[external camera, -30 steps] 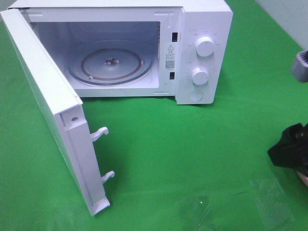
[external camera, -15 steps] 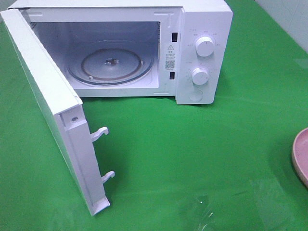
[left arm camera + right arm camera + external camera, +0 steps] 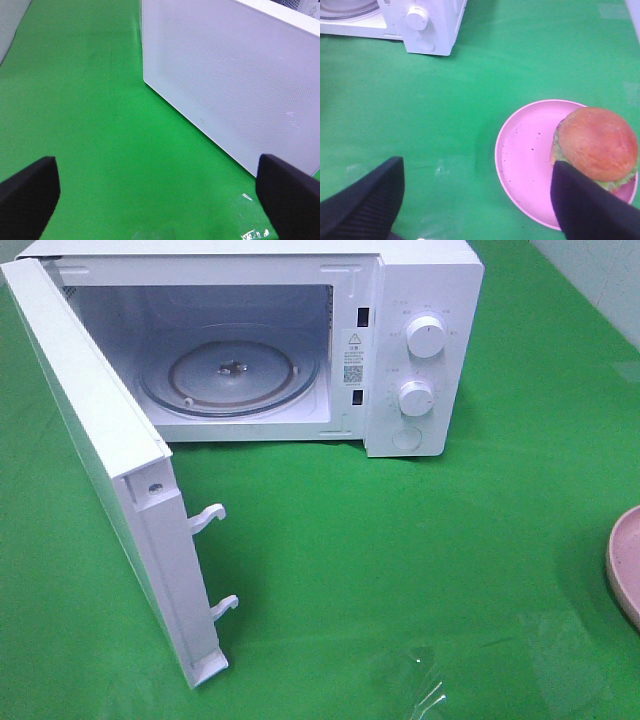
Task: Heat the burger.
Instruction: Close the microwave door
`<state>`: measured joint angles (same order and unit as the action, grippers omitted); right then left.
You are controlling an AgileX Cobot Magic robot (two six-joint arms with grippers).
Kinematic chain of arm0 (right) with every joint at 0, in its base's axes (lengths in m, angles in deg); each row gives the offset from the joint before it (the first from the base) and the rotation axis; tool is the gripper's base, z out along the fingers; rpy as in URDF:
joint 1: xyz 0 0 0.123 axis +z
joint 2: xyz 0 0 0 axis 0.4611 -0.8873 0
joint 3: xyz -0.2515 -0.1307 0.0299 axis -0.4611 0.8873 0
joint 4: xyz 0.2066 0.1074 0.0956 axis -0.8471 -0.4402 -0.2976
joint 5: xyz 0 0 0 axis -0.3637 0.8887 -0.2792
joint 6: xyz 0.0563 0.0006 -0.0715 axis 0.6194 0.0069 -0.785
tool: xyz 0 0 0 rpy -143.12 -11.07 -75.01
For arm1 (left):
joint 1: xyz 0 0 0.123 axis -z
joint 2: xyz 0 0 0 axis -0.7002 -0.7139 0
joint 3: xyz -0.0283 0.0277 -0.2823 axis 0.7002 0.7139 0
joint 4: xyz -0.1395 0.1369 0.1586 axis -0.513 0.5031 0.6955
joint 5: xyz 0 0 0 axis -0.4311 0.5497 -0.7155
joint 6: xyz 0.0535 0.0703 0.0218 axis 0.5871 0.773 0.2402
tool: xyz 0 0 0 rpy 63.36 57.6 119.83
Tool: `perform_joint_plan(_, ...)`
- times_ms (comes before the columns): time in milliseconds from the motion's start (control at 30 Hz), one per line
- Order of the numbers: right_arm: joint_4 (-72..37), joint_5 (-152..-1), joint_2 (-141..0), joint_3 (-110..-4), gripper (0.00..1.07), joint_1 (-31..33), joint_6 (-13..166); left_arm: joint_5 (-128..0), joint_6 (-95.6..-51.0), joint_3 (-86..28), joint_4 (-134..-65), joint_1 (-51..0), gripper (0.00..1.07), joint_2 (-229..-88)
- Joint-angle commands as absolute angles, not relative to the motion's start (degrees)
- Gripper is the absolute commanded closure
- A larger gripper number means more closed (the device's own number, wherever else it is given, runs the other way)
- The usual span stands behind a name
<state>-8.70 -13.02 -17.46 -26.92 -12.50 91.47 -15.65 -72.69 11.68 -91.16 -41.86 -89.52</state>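
From the high camera you see the white microwave (image 3: pixel 300 340) on the green cloth (image 3: pixel 400 560), its door (image 3: pixel 110 480) swung wide, the glass turntable (image 3: pixel 230 372) bare, and a sliver of the pink plate (image 3: pixel 627 565) at the right edge (neither arm shows here).

In your left wrist view the left gripper (image 3: pixel 157 192) stands spread wide, holding nothing, facing the door's outer face.

In your right wrist view the right gripper (image 3: pixel 475 200) is also parted and empty, above the cloth; the burger (image 3: pixel 595 147) sits on the plate's far side.

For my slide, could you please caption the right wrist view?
Open right gripper hovers above the burger on its pink plate, white microwave beyond.
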Motion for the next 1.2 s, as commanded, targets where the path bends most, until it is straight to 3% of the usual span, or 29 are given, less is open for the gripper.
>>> perform_joint_plan(33,-10.24,-13.25,-11.56,-22.85,0.31,-16.52,90.09,-15.99,-72.81,11.91,-91.27,-41.92,0.06,-88.48)
perform_joint_plan(633,-13.79,-15.43,-0.10,-18.67,0.31,-22.99,89.58,-15.99,-72.81,11.91,-91.27,-41.92,0.06,-88.48)
perform_joint_plan(1200,-13.79,-15.43,-0.10,-18.67,0.31,-22.99,89.63,-15.99,-72.81,11.91,-91.27,-41.92,0.06,-88.48)
